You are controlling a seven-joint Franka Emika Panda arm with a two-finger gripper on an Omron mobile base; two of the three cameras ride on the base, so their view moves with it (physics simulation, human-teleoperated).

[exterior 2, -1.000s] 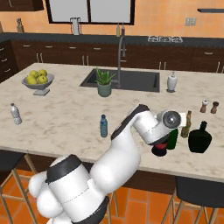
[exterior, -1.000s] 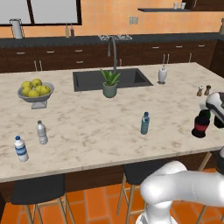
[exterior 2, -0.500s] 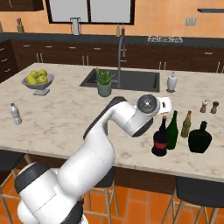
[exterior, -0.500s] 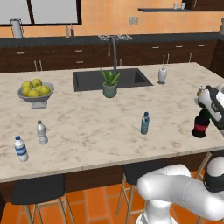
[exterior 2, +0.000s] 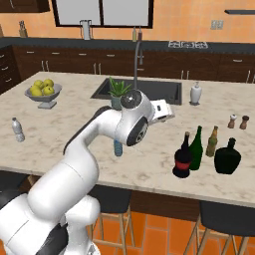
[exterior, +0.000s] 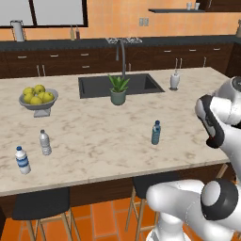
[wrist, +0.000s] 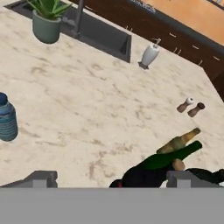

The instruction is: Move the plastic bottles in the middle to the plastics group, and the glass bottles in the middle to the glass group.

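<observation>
- Tool (wrist: 111, 178) wide open, empty, now lifted off.
- Black bottle (exterior 2: 183, 160) released beside green bottle (exterior 2: 196, 149) and brown bottle (exterior 2: 212, 142), at 6 o'clock in hand view.
- Blue bottle (exterior: 156, 132) at 9 o'clock, mid bench (exterior: 94, 136); probably next.

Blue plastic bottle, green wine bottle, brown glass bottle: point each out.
blue plastic bottle (exterior: 156, 132), left base view, mid-body.
green wine bottle (exterior 2: 196, 151), right base view, on its body.
brown glass bottle (exterior 2: 212, 143), right base view, on its body.

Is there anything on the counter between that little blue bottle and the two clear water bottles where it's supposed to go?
Nothing visible. In the left base view, the blue bottle stands alone mid-counter, and only bare marble counter lies between it and the two clear bottles at the left. The fruit bowl sits farther back, off that path.
</observation>
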